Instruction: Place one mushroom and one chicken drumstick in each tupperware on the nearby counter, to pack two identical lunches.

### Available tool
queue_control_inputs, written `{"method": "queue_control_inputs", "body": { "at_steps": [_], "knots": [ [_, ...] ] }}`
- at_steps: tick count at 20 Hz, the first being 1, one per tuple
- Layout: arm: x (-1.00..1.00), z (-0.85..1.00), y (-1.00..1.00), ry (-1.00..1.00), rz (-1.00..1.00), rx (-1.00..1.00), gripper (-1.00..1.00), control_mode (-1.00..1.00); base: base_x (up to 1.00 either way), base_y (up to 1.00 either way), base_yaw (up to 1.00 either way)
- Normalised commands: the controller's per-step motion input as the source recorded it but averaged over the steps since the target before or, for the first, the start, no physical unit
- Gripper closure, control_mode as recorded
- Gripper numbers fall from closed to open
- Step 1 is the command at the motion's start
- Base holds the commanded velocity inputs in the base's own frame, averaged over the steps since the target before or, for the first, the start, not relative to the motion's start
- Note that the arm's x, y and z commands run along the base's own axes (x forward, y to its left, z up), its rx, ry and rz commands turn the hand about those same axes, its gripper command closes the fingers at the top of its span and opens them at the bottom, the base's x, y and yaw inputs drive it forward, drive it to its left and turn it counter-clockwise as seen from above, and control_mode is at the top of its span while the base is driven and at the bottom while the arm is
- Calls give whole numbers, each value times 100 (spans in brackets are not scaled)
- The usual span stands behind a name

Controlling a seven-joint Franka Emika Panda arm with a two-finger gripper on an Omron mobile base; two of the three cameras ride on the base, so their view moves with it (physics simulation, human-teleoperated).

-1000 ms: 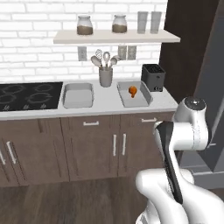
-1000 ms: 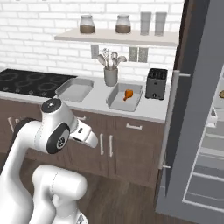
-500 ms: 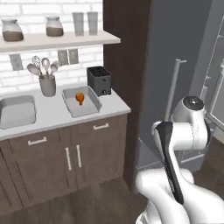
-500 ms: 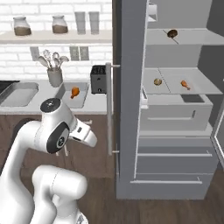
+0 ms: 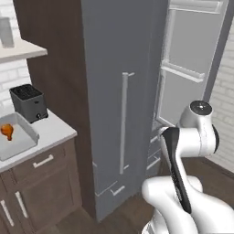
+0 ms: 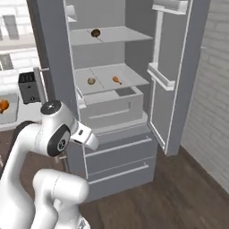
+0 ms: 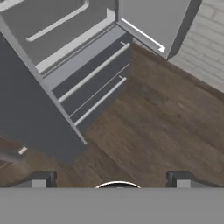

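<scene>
Pincer [image 7: 111, 181]: we are seeing its tips spread apart, empty.
Drumstick [image 6: 116, 80]: we are judging it light, slick; grip the meaty end.

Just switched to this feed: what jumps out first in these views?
The tall grey fridge stands open, door swung right, with a mushroom on its upper shelf and another mushroom beside a chicken drumstick on the shelf below. To its left, a tupperware on the counter holds one drumstick, next to a black toaster. The open end effector looks down at wooden floor by the fridge drawers.
</scene>
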Motion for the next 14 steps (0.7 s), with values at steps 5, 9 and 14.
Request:
{"method": "queue_control_inputs", "body": {
  "at_steps": [5, 9, 14],
  "knots": [
    [0, 0, 0, 0, 0, 0, -100, 100, -48, -19, -80],
    [0, 0, 0, 0, 0, 0, -100, 100, 67, -64, -7],
    [0, 0, 0, 0, 0, 0, -100, 100, 99, -74, 30]
  ]
}}
